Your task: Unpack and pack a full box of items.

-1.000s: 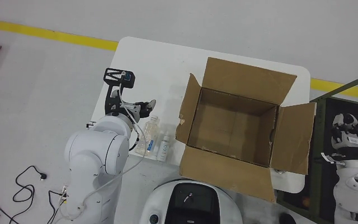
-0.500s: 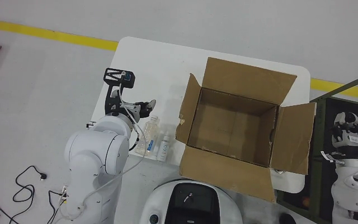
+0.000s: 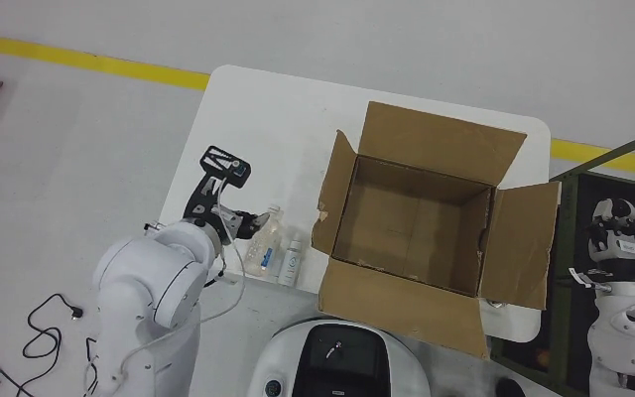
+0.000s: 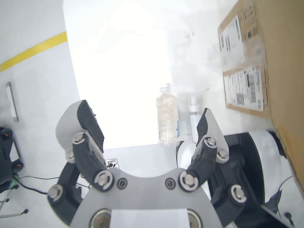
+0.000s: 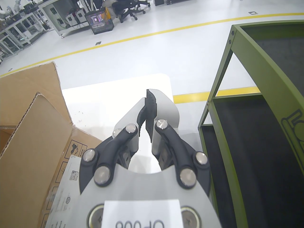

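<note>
L arm [image 3: 149, 288] bent, L jaws spread wide; R jaws pressed together, empty.

The cardboard box [image 3: 442, 139] is plain brown, with white labels [image 4: 244, 88] printed black on its side. The table [image 3: 268, 119] is white. One bottle [image 3: 263, 240] is clear; the smaller bottle [image 3: 291, 260] has a white top. A yellow line [image 3: 99, 62] crosses the pale grey floor [image 3: 79, 149].
</note>
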